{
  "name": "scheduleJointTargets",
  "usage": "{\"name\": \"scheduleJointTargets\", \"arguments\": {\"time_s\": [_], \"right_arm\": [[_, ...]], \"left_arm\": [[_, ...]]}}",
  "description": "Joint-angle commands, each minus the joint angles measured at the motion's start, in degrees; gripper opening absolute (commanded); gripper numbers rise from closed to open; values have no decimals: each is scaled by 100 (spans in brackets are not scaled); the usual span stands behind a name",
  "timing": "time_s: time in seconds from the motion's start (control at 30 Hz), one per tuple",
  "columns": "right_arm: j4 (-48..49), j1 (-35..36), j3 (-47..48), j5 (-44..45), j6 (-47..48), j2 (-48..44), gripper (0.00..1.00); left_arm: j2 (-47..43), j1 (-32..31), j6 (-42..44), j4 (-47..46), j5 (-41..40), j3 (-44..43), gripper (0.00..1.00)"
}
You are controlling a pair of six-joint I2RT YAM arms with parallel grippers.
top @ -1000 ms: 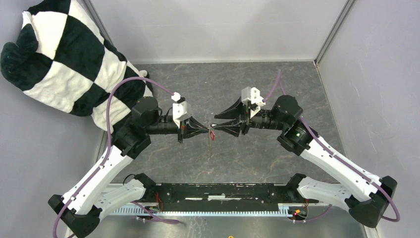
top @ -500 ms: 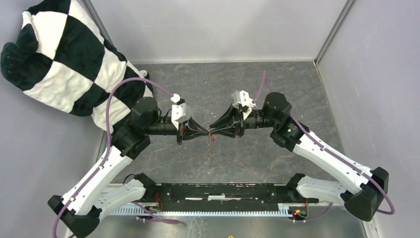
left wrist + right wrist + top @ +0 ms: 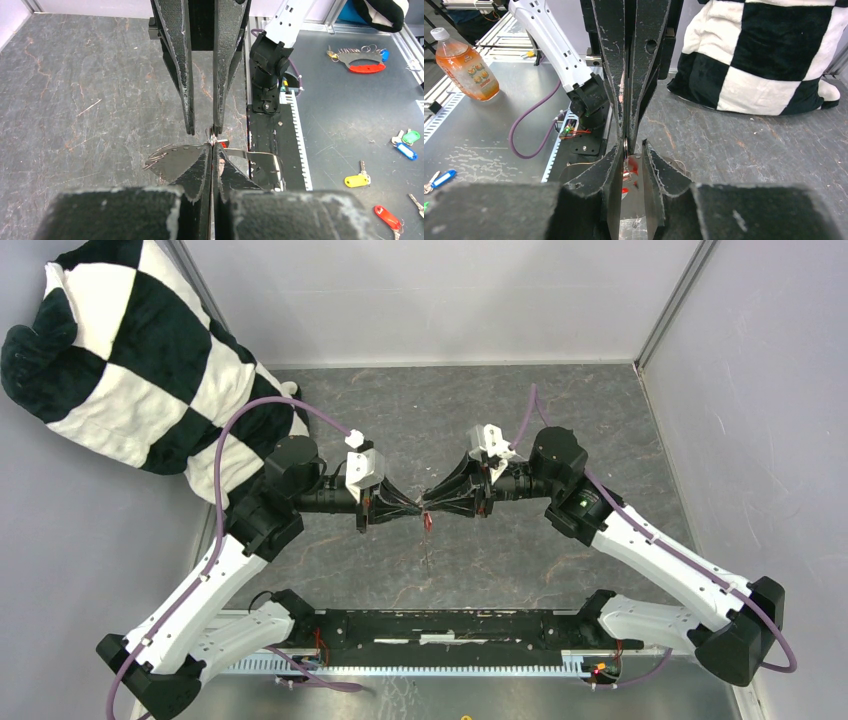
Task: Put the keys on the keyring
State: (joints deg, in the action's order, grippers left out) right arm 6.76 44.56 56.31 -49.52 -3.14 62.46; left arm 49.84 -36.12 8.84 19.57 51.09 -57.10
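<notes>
Top external: shows left gripper [image 3: 414, 503] and right gripper [image 3: 433, 502] meeting tip to tip, right of the checkered cushion [image 3: 130, 350] and lower in frame, above the grey table [image 3: 400, 410]. Shows red-tagged key [image 3: 428, 521] dangling just under that meeting point, well apart from the cushion. From the left wrist: finds own jaws clenched flat together on the keyring [image 3: 212, 136], only a thin silvery sliver poking from the tips. From the right wrist: finds own jaws released, a narrow gap between them, red tag hanging in that gap; cannot tell whether either pad touches the ring.
</notes>
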Motion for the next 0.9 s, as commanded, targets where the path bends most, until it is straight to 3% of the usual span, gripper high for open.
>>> {"name": "scheduleJointTargets", "arguments": {"time_s": [0.0, 0.13, 0.27, 0.33, 0.4, 0.5, 0.67, 0.7, 0.77, 0.87], "right_arm": [[114, -20, -81, -22, 15, -15, 23], [64, -19, 24, -180, -49, 47, 16], [-106, -19, 29, -80, 29, 87, 27], [-84, -22, 29, -67, 9, 91, 27], [-39, -27, 20, -67, 1, 70, 20], [174, -24, -50, 25, -85, -27, 2], [236, -30, -117, 135, -144, -180, 0], [136, -30, -89, 140, -136, -166, 0], [-282, -22, 53, 228, -3, -91, 1], [-1204, -27, 351, 453, 393, 109, 1]], "left_arm": [[-97, 0, -78, -193, 179, -152, 2], [-137, 0, -74, -219, 165, -135, 2], [-161, -1, -68, -260, 169, -126, 2], [-172, 0, -78, -258, 186, -119, 2], [-181, 0, -93, -257, 195, -109, 2], [-194, 0, -51, -220, 200, -91, 2], [-137, -3, 307, 98, 38, -36, 3], [-99, -1, 392, 229, -38, -42, 6], [1, 0, 518, 436, -148, -97, 23], [213, 2, 875, 828, -170, -308, 37]]}}
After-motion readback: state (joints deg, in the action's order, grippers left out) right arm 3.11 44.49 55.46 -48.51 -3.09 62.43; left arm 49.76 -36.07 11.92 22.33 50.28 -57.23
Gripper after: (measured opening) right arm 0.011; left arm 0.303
